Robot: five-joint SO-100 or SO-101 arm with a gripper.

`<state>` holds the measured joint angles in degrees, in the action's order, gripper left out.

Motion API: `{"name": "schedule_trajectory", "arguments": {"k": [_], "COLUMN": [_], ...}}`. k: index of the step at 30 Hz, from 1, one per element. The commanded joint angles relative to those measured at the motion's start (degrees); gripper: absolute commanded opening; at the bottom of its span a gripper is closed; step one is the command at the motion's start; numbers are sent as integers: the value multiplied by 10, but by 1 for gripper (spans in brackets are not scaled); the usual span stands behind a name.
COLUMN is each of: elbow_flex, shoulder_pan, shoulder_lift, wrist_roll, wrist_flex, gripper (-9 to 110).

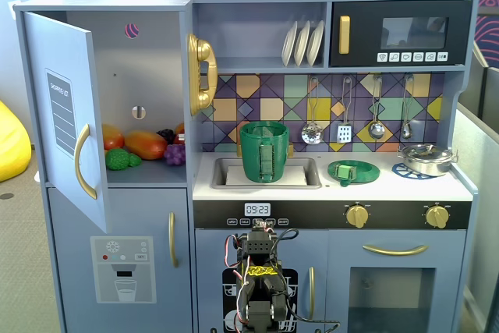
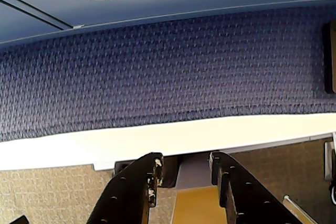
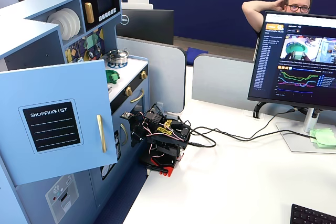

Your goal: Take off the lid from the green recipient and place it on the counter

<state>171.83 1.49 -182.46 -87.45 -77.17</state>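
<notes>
The green recipient (image 1: 263, 152) stands upright in the recessed sink of the white counter (image 1: 405, 186), with no lid on it. The lid (image 1: 353, 170), a flat green disc with a square knob, lies on the counter to the right of the sink; it also shows in a fixed view (image 3: 112, 75). My arm (image 1: 257, 286) is folded low in front of the kitchen's lower cabinet, far below the counter. My gripper (image 2: 185, 163) is open and empty in the wrist view, pointing down past the white table edge at blue carpet.
A silver pan (image 1: 425, 159) sits on the burner ring at the counter's right end. The fridge door (image 1: 66, 115) stands open at the left, with toy fruit inside. A monitor (image 3: 294, 56) and cables lie on the white table behind the arm.
</notes>
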Motion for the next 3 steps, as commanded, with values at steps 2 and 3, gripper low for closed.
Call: {"name": "schedule_trajectory", "arguments": {"k": [2,3], "elbow_flex": [-2,-2], "shoulder_pan": [-9,-9], "shoulder_lift": [4,4], "wrist_roll": [11,11], "wrist_flex": [-106,-106], "gripper": [1,1]}}
